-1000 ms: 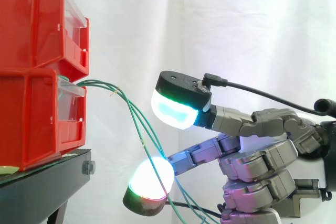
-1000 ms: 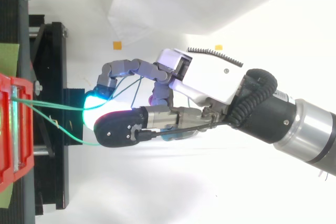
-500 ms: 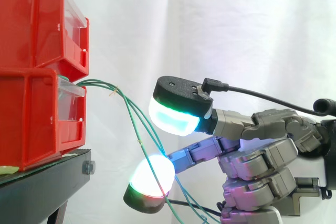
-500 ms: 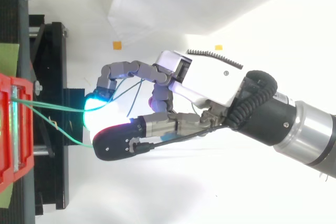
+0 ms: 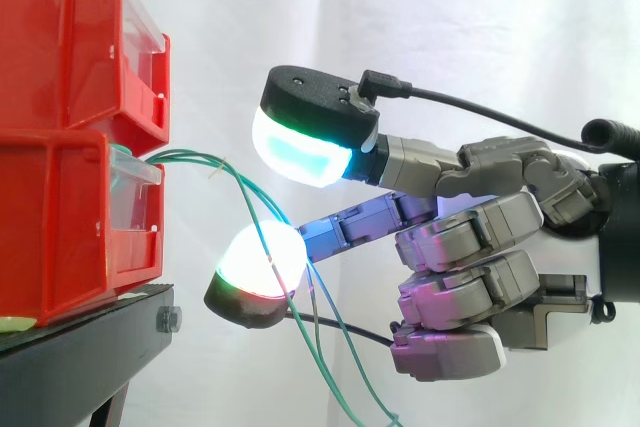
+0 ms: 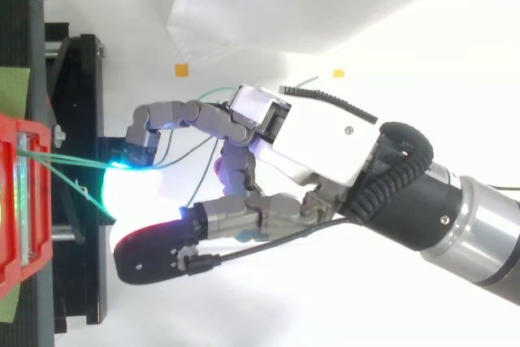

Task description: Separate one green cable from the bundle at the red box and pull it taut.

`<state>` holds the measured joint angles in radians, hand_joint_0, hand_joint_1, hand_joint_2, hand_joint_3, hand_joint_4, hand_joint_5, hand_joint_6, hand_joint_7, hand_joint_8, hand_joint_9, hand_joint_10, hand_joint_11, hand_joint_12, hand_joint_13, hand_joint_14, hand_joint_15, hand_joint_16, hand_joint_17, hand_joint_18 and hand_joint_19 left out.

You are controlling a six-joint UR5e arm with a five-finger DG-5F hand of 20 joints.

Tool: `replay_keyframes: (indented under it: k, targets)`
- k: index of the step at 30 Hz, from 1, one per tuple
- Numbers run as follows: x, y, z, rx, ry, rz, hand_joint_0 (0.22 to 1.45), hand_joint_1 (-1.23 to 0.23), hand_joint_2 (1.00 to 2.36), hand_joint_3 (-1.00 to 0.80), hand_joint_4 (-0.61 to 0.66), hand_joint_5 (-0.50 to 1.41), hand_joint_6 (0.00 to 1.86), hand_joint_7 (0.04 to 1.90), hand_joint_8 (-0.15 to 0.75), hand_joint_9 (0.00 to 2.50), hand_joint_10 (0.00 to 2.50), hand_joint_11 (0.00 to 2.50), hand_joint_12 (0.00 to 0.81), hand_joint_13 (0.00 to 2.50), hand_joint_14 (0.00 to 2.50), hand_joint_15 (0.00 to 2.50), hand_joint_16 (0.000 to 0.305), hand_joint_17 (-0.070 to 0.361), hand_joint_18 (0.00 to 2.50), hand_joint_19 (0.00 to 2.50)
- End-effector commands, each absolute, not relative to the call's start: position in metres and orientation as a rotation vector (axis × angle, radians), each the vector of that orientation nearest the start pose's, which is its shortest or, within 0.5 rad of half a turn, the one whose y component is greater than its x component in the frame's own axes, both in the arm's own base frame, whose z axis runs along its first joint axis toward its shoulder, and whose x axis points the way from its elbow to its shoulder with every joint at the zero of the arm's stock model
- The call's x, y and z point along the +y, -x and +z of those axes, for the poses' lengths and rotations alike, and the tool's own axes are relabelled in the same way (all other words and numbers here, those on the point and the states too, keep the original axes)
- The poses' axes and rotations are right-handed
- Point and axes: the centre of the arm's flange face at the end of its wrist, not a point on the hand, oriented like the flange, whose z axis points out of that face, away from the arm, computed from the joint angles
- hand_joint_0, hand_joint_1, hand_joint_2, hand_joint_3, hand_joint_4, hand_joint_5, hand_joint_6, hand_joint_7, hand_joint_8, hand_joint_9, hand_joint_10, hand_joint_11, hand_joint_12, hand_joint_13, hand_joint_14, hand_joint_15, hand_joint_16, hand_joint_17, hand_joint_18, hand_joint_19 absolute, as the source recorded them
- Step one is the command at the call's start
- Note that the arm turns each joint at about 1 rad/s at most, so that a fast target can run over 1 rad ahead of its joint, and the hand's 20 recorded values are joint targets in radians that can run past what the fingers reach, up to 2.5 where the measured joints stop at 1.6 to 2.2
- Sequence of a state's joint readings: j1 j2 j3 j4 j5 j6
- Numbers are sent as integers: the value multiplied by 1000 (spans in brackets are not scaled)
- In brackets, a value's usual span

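Your hand (image 5: 470, 277) comes in from the right in the side view, level with the lower red bin (image 5: 60, 217), which sits under an upper red bin (image 5: 60, 37) on the black stand (image 5: 90, 347) before the white curtain (image 5: 450, 27); two of its digits reach toward the bins and stand well apart, one above the other, while the rest are folded against the palm; nothing is pinched between the two, so read the hand as spread, not clamped; the upper pad (image 5: 300, 147) glows white and cyan, the lower pad (image 5: 258, 257) white with a red and green rim; the green cables (image 5: 190, 155) leave the clear front (image 5: 135, 197) of the lower red bin, arc out to the right, then fall in a loose curve past the lower pad and out of the bottom of the side view; they hang slack, not taut; whether the strands touch the lower pad or only pass beside it, you cannot tell from the side; from above, the hand (image 6: 317, 144) lies slantwise from the lower right, and one strand (image 6: 73, 160) runs nearly straight from the bin to the glowing tip of the bent finger and shows again beyond it; a second strand slants away from the same bin into the glow; the black-backed digit (image 6: 154, 253) lies clear of the cables.
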<state>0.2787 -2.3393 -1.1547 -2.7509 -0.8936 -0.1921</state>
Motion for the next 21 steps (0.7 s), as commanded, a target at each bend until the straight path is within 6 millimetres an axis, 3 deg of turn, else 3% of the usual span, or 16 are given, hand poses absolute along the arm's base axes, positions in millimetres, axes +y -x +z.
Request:
replay_keyframes:
  k: [1,2,4,21]
  targets:
    - [20,-770,237,992,-1244,772,505,-564,1000,-500,256,98,505,1257,296,2390,17,2088,380,1741,813,1563,61,137,1557,1235]
    - [20,-770,237,987,-1247,767,492,-547,1000,-500,315,83,506,1168,310,2376,19,2081,388,1737,815,1549,63,143,1546,1180]
    - [20,-769,237,983,-1250,763,489,-545,1000,-500,331,80,506,1157,306,2357,19,2074,391,1723,814,1542,65,145,1533,1166]
    - [51,-774,247,894,-1201,716,481,-529,1000,-500,318,79,506,1156,313,2348,20,2042,394,1717,798,1557,65,146,1510,1149]
